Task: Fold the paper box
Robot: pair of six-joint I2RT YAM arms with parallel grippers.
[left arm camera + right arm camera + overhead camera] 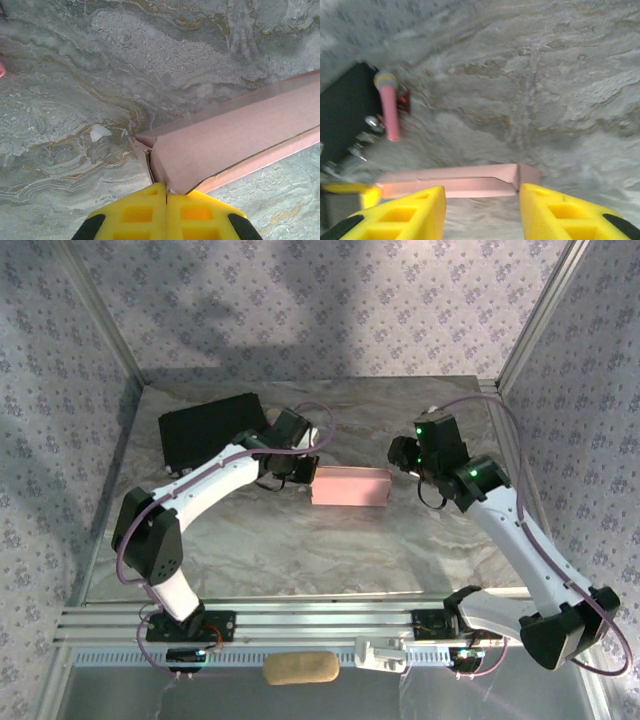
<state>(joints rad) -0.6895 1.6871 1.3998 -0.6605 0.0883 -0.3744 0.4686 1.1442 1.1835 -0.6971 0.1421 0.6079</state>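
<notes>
While looking at the middle of the counter, see the paper box. Find left fingers pressed together at its left end, right fingers apart near its right end.

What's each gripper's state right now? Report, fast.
Left gripper: jaws closed, holding nothing, by the end of the paper box.
Right gripper: jaws open, holding nothing.

Robot lab enclosure — aluminium frame, patterned wall panels — marble-print tabletop.
</notes>
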